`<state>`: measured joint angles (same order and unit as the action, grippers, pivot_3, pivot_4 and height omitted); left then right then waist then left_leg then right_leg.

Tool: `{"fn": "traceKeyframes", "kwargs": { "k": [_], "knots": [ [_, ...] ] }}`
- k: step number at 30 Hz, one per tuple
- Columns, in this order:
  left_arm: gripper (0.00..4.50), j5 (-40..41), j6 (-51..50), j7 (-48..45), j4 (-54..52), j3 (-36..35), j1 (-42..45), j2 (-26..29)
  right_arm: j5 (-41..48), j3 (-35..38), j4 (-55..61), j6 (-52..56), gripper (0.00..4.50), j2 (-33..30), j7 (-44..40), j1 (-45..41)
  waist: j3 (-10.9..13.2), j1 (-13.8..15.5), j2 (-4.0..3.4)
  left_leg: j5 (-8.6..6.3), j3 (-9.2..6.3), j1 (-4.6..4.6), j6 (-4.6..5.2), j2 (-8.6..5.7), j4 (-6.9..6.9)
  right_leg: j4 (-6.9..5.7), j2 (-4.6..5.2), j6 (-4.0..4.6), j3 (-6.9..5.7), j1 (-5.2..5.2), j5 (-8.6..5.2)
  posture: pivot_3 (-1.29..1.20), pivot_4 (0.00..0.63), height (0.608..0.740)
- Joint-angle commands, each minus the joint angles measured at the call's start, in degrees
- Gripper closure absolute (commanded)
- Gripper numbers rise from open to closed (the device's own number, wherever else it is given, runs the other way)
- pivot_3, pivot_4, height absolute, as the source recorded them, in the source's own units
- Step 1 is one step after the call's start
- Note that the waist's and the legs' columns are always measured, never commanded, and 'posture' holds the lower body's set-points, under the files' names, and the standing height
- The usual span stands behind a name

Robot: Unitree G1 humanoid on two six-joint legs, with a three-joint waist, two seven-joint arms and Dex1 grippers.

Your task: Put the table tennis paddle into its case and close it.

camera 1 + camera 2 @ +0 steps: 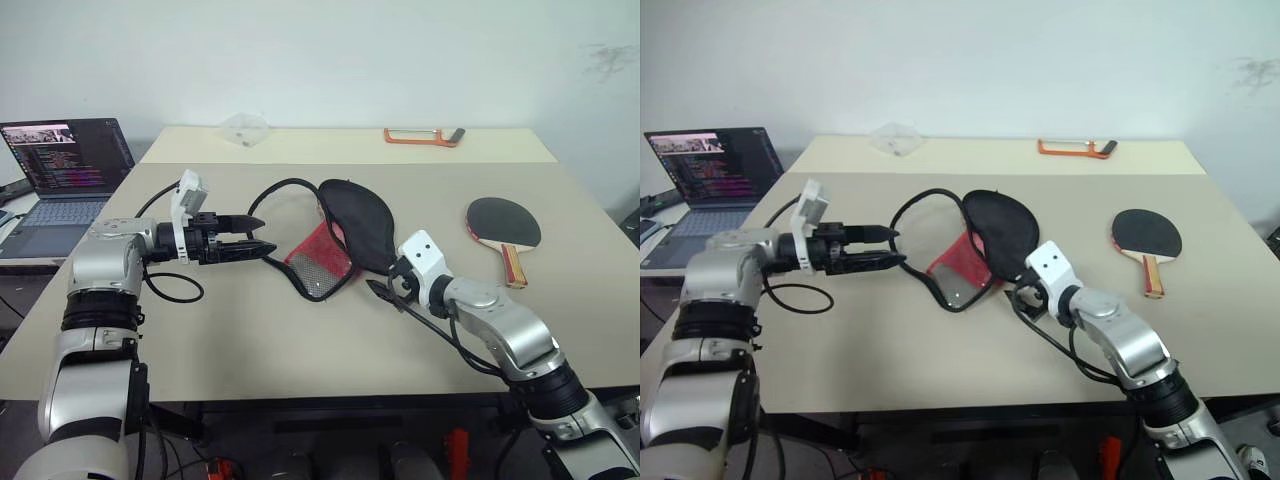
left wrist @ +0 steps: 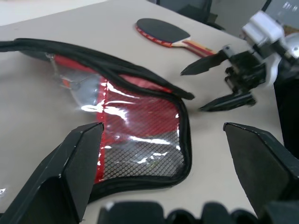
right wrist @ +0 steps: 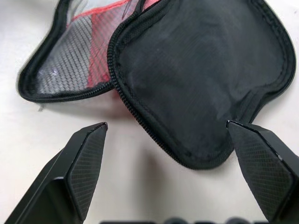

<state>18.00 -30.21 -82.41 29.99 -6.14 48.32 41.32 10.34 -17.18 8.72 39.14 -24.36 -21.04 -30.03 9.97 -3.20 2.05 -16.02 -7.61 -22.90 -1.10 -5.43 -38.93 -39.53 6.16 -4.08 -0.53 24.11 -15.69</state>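
My left gripper (image 1: 252,235) hovers with fingers spread and empty, aimed at the red mesh end of the case (image 1: 345,235). My right gripper (image 1: 385,285), likewise spread and empty, sits just beside the case's black flap. The case lies unzipped and open at mid-table (image 1: 300,340). The table tennis paddle (image 1: 503,226) rests well apart to my right, black face up. Behind: an orange hacksaw (image 1: 423,136); a laptop (image 1: 62,180) to my left.

The case (image 3: 201,74) is matt black woven fabric edged with zip teeth, its red part (image 2: 140,116) under glossy clear plastic and mesh. The paddle (image 1: 503,222) shows matt black rubber and a wooden handle.
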Motion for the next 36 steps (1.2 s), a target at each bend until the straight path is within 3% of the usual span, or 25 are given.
{"fn": "traceKeyframes", "kwargs": {
  "k": [1,2,6,16,22,26,36],
  "knots": [
    [0.03,2.1,-0.9,1.1,-3.6,-0.9,0.2,1.0,-7.4,-1.4,-5.3,-7.9,0.0,1.0,3.2,-2.3,0.0,0.0,0.0,0.01,0.01,0.02,-0.01,0.0,0.0,-0.02,0.0,0.01,0.01,0.0,0.0,0.0,0.15,0.74],
    [0.03,2.1,-0.8,1.2,-3.7,-0.7,0.1,1.0,-9.1,-1.6,-7.4,-10.0,0.0,1.3,4.0,-2.8,0.0,0.0,0.0,0.01,0.03,0.05,-0.02,-0.01,0.0,-0.06,-0.01,0.02,0.04,0.0,0.01,0.0,0.15,0.74],
    [0.0,2.3,-0.5,1.7,-3.5,-0.3,0.3,1.0,-14.7,-2.2,-13.0,-16.7,0.86,2.5,6.2,-4.2,0.0,-0.1,0.0,0.04,0.03,0.07,-0.07,0.01,0.01,-0.1,-0.04,0.04,0.05,0.03,0.02,0.0,0.15,0.74],
    [0.0,2.6,-0.2,2.4,-3.6,-0.1,0.2,0.9,-22.8,-2.8,-16.1,-25.9,4.36,4.7,7.1,-4.5,0.0,-0.1,0.0,0.05,0.02,0.06,-0.08,0.01,0.01,-0.07,-0.05,0.04,0.07,0.04,0.03,0.0,0.15,0.74],
    [0.0,2.7,-0.3,2.5,-3.8,0.1,0.0,1.0,-28.6,-2.8,-16.9,-28.4,4.48,3.1,7.7,-5.3,0.0,-0.1,-0.01,0.05,0.02,0.06,-0.08,0.01,0.01,-0.07,-0.07,0.04,0.07,0.04,0.03,0.0,0.15,0.74],
    [0.0,2.9,-0.3,2.2,-4.1,0.5,-0.1,0.9,-36.0,-3.8,-15.8,-29.7,4.48,-1.9,7.9,-6.6,0.0,-0.1,-0.01,0.05,0.02,0.05,-0.08,-0.02,0.01,-0.07,-0.06,0.04,0.07,0.05,0.03,0.0,0.15,0.74],
    [0.0,3.1,0.0,1.7,-3.4,1.7,0.9,0.5,-41.9,-3.2,-3.1,-23.7,4.48,-10.0,-3.8,0.1,0.0,0.0,-0.01,0.05,0.03,0.04,-0.08,0.01,0.04,-0.03,-0.08,0.04,0.07,0.04,0.02,0.0,0.15,0.74]
  ]
}}
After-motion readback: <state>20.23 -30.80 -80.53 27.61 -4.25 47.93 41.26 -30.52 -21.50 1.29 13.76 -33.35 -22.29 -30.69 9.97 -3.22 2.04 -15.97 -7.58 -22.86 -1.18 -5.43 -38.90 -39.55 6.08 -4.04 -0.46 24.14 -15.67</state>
